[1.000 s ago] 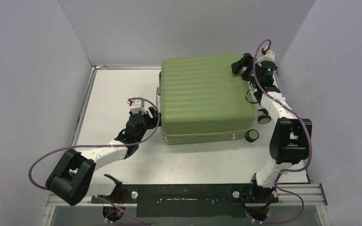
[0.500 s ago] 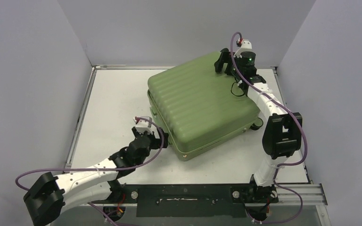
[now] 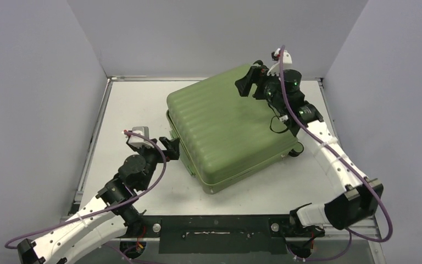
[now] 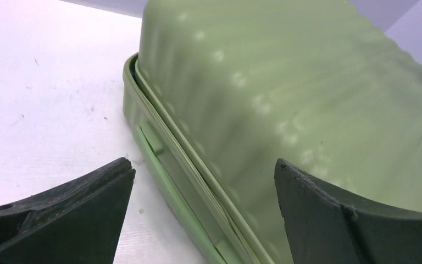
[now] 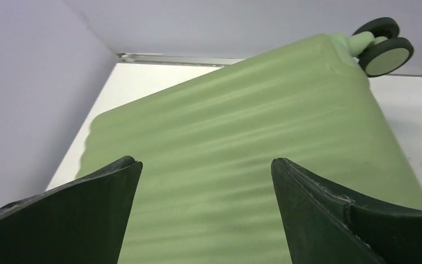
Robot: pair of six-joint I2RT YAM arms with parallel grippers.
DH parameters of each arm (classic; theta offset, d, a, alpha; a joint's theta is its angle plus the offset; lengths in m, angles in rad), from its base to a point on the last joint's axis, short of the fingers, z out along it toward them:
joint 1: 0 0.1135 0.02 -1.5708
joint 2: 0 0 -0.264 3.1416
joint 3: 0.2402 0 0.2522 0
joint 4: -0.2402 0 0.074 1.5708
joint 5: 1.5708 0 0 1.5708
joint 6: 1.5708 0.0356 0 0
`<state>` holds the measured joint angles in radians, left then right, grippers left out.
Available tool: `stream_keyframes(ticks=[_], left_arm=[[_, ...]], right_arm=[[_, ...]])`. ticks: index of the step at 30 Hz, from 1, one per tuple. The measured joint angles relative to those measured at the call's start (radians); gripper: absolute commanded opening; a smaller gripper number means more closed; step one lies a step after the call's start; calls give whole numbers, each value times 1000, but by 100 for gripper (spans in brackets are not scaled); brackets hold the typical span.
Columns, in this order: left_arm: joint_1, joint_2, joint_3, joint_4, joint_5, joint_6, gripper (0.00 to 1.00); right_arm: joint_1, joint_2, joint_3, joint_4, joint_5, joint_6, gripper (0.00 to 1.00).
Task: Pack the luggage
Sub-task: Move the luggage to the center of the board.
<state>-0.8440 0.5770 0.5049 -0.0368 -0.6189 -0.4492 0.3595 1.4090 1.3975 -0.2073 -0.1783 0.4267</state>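
Swinging round since a second ago, the large light-green hard-shell suitcase with its ribbed shell (image 3: 231,129) is no longer sitting square to the white table top (image 3: 137,104); it is now lying flat and turned on the diagonal, one corner pointing toward the arm bases. The left gripper (image 3: 171,147) has drawn back from the suitcase's left side and is now sitting just beside that side above seam height, its two dark fingers spread wide with nothing between them but open air and, in its wrist view, the line where the lid meets the lower shell. The right gripper (image 3: 250,82) has shifted along the suitcase's far edge and is hovering over the far right part of the shell, its jaws also standing well apart and gripping nothing; whether a fingertip is brushing the ribs cannot be told. One pair of small black wheels with green hubs (image 5: 387,47) is showing beyond the suitcase's far corner in the right wrist view. As for progress, the lid is lying down on the lower shell and no loose items are showing beside the suitcase, so the filling seems finished and the closing largely done. Whether the seam is fastened all the way round is not showing, so securing it may be what is remaining.
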Motion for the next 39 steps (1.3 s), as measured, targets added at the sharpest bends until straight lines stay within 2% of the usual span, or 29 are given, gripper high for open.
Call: stream_keyframes(ticks=[3,7,9,13,16,20,24,29,34,39], left_arm=[[90,26,40,-16,72,-18,97],[265,136,101,-19,245,-101,97],[376,218,137,-16,346,-169,97],[528,371,198,-4,477,-291,97],[594,472,232,53,574,-384,97],[652,597,293,124,665,-487,97],[669,697,390,132,696,-526,97],[669,735,434,151,702,-527,97],[669,760,434,184,720,-515,97],[669,834,437,190,760,-498,97]], right_arm=[[17,-129,-94,13,-17,0,92],[12,-264,-235,22,-16,13,94],[7,-282,-260,14,-11,25,94],[-1,-286,-277,8,5,64,97],[-20,-286,-277,12,34,108,97],[-110,-268,-266,15,49,194,97],[-230,-170,-192,32,68,271,97],[-319,15,-63,63,58,300,97],[-346,285,185,63,-56,257,98],[-345,451,295,34,-174,240,98]])
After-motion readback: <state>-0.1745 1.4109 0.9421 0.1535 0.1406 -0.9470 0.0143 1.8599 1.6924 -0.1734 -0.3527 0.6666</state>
